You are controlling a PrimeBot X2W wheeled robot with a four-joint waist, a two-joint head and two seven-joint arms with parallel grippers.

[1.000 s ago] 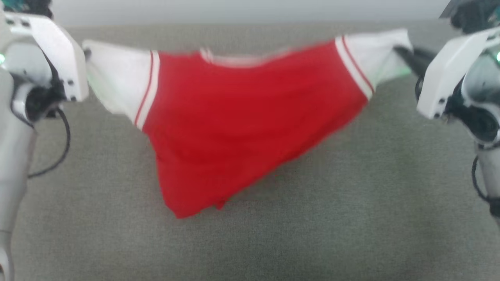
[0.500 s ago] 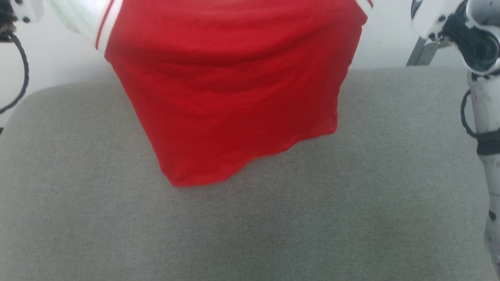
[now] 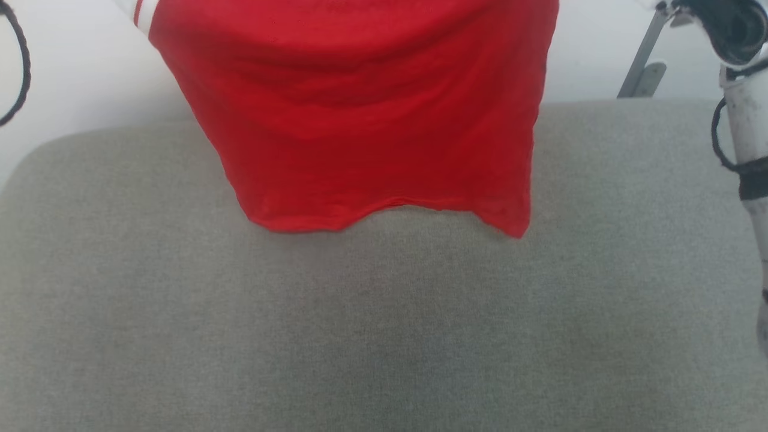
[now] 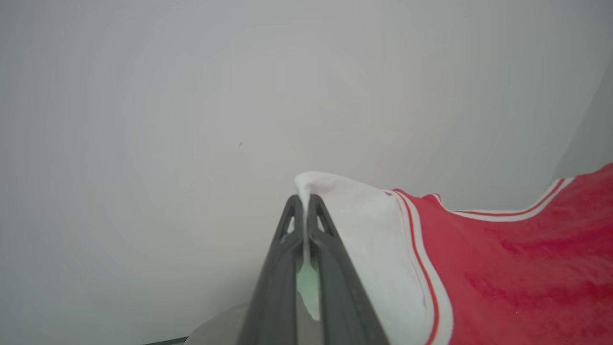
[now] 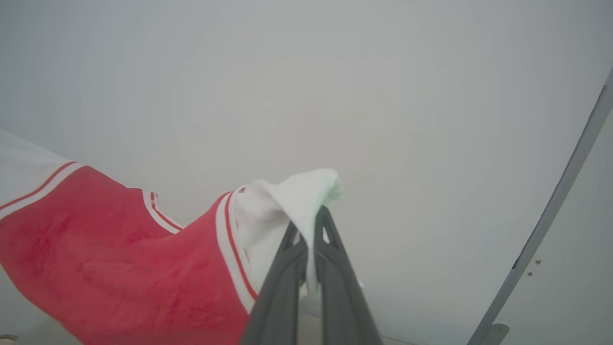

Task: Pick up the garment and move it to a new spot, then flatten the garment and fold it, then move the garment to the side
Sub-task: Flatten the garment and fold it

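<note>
Now, shirt (image 3: pixel 360 120): it hung in the air above the far part of the grey cushion (image 3: pixel 384 336), spread wide, with its red body facing the head camera.
Hem (image 3: pixel 390 207): it was the lowest part, wavy, with the right corner drooping furthest; whether it brushed the cushion or hung just clear could not be told.
Left claw (image 4: pixel 303 199): it was pressed together on the end of the white left sleeve (image 4: pixel 368 239), with a fold of cloth squeezed between the fingers and poking past the tips.
Right claw (image 5: pixel 309 219): it was likewise pinched tight on the end of the white right sleeve (image 5: pixel 273 211), the cloth bunched over the tips.
Shirt relative to claws: it was slung between the two, sagging in the middle; the body fell away to the right of the left claw, to the left of the right claw, and below both.
Handling, as a judgement: light, soft and limp, with no stiffness of its own, so it would likely swing and crumple on landing. It was not fragile, though a thin knit could slip from so narrow a pinch if tugged.
Where to hold, as a judgement: the sleeve ends served for carrying it wide; shoulders and hem corners would probably suit flattening and folding better.
</note>
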